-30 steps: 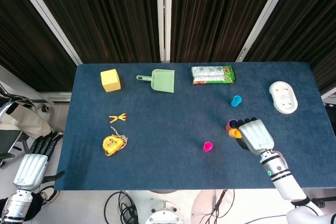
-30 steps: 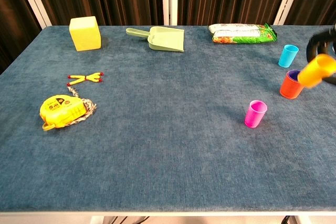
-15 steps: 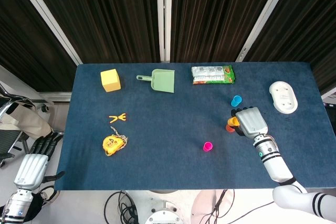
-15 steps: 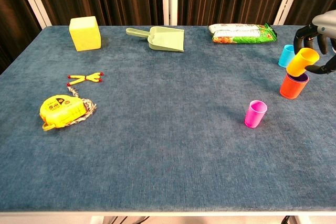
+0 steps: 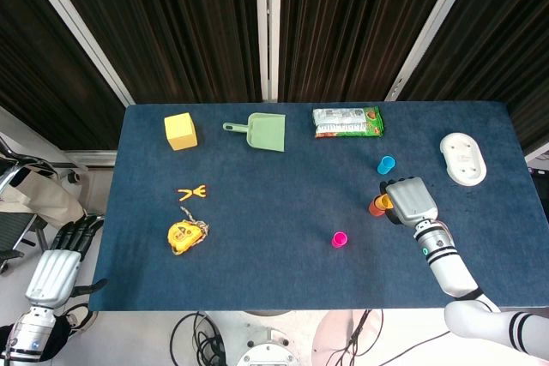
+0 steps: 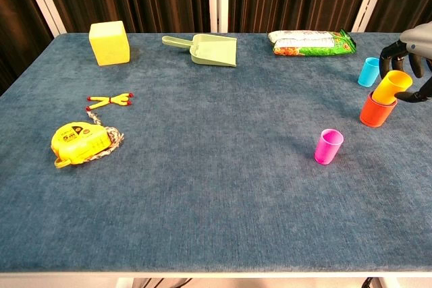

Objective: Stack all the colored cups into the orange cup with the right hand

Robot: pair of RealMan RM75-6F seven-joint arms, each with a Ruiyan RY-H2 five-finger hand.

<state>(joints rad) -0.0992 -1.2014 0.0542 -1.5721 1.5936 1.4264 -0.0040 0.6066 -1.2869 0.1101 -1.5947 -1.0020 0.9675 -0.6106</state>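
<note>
The orange cup [image 6: 374, 110] stands right of the table's middle, also seen as the orange cup [image 5: 375, 206] from above. A yellow cup [image 6: 392, 87] leans with its bottom inside the orange cup's mouth. My right hand [image 6: 413, 50] grips the yellow cup from the right, fingers curled around it; in the head view my right hand [image 5: 410, 201] covers most of it. The blue cup [image 6: 369, 71] stands just behind, the pink cup [image 6: 329, 146] in front left. My left hand [image 5: 57, 261] hangs off the table's left front corner, fingers apart, holding nothing.
A yellow block [image 6: 109, 43], a green dustpan [image 6: 206, 49] and a snack bag [image 6: 310, 42] line the far edge. A yellow tape measure [image 6: 79, 143] and small orange-yellow clip [image 6: 108, 102] lie at the left. A white oval object [image 5: 463, 159] sits far right.
My right hand carried the yellow cup from beside the orange cup up over it, then lowered it so its bottom sits in the orange cup's mouth.
</note>
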